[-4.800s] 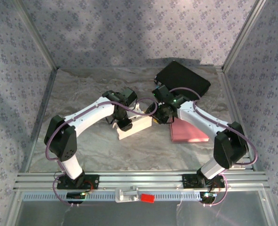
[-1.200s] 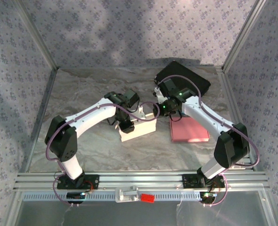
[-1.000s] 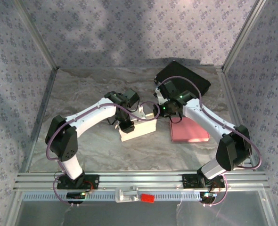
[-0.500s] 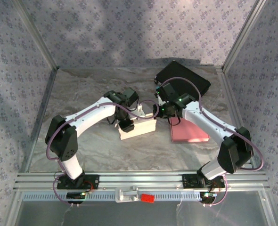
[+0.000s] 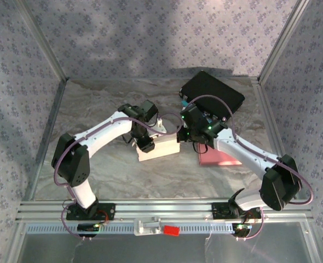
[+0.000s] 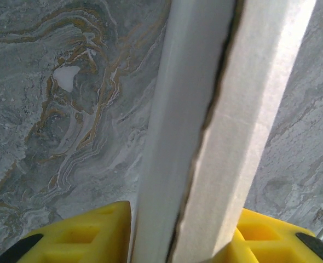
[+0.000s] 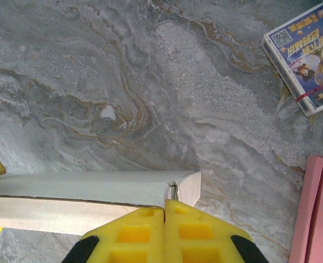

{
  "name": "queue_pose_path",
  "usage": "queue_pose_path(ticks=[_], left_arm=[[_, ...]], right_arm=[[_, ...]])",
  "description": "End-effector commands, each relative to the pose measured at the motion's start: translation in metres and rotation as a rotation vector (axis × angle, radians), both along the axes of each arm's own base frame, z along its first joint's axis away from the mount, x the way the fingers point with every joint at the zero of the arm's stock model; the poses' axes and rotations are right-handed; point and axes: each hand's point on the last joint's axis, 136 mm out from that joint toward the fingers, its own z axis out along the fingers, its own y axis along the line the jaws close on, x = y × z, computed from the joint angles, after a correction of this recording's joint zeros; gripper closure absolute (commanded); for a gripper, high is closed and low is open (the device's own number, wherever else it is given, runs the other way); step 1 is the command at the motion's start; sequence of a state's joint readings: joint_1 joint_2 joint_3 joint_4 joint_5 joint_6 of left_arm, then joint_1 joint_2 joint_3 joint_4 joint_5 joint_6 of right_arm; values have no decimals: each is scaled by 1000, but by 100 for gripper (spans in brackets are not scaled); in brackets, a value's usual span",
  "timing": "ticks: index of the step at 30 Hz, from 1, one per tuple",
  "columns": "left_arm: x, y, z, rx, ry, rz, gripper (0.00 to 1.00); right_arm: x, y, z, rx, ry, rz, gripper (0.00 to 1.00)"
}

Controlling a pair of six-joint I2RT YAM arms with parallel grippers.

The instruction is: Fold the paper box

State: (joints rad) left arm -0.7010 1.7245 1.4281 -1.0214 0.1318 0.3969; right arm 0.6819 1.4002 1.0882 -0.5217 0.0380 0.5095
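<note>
The white paper box (image 5: 162,149) lies mid-table, its long flaps folded up together. My left gripper (image 5: 144,144) stands over the box's left end. In the left wrist view its yellow fingers (image 6: 90,233) straddle the doubled box wall (image 6: 205,109). The right pad touches the card, and a sliver of table shows at the left pad. My right gripper (image 5: 184,135) is at the box's right end. In the right wrist view the right gripper (image 7: 165,203) is shut with nothing between its pads, its tips against the top corner of the box (image 7: 68,189) by the end flap.
A flat pink piece (image 5: 221,158) lies right of the box, its edge (image 7: 320,208) near my right gripper. A black case (image 5: 212,92) sits at the back right. A small printed packet (image 7: 306,66) lies behind the box. Metal frame rails (image 5: 46,126) border the table.
The right arm has risen a little, turning and shutting its gripper at the box's right end. The left jaws have widened slightly around the wall. The box has shifted a little.
</note>
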Motion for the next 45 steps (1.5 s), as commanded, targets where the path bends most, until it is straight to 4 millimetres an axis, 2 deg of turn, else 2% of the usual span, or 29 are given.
queue_pose_path(ticks=[1, 8, 15, 27, 38, 45], left_arm=[[12, -2, 7, -59, 9, 86, 59], [10, -6, 15, -116, 25, 122, 54], [9, 2, 22, -141, -6, 148, 54], [12, 3, 41, -267, 5, 235, 46], [3, 6, 20, -229, 45, 228, 47], [7, 6, 9, -183, 21, 225, 46]], right_arm=[[-14, -11, -21, -57, 52, -25, 100], [-20, -7, -25, -84, 14, -15, 100], [-26, -12, -31, -110, -23, -2, 100], [-25, -7, -28, -103, -43, 13, 100], [-20, 15, -9, -55, -60, 17, 100], [-22, 17, -23, -73, -55, 14, 100]])
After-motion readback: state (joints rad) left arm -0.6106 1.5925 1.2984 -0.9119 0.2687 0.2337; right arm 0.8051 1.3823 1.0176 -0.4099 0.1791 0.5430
